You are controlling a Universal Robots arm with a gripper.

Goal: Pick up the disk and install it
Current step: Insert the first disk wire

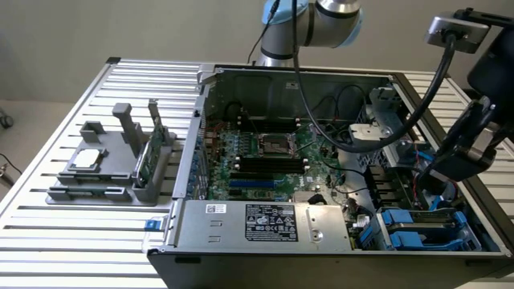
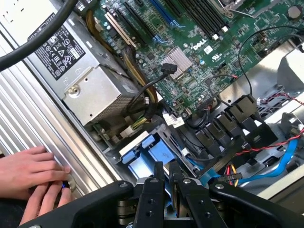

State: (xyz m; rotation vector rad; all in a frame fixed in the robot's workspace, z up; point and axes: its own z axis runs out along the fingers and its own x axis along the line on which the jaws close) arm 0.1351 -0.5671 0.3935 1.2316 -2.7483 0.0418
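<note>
Slatted table, beige wall, open case; gripper near blue carriers, state unclear.

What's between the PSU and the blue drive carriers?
A cable bundle, yellow and black wires, lies in the gap between PSU and blue carriers; clearest in the wrist view.

- This is looking like a robotics lab bench: a robot arm is reaching over a slatted aluminium table.
- An open computer case is lying there, its motherboard showing.
- A grey fixture is holding loose computer parts alongside.
- A person's hand is resting on the slats.
</note>
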